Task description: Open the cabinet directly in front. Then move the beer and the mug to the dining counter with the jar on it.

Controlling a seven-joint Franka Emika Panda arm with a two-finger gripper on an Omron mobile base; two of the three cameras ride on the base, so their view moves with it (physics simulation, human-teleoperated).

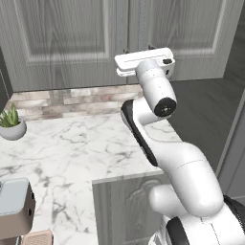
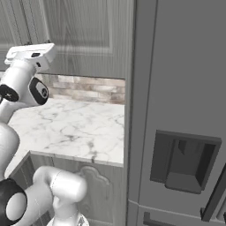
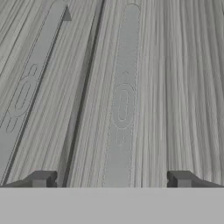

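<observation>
1. My tool is up against the cabinet. On the hand camera its two dark fingertips stand wide apart with the right-hand door's handle between them, not gripped, so I read it as open.
2. From the left base camera I see just the white back of the hand; the tool points away from me at the doors and its fingers are mostly hidden behind the hand body. The right base camera gives the same limit: the tool is barely visible at the top of the hand.
3. The hand camera is so close that the cabinet is little more than grey wood grain. I can make out the dark seam between the two doors, running slightly tilted, and two long pale handles, one just right of the seam and one to its left, cut off at the edge.
4. Both doors look shut; whether the fingertips touch the door I cannot tell.
5. The left base camera shows the marble counter below the cabinet, a brick backsplash, a small potted plant at the left, and a grey-topped appliance cut off at the lower left.
6. The right base camera instead shows a tall grey refrigerator beside the counter, with a dispenser recess in its front.
</observation>
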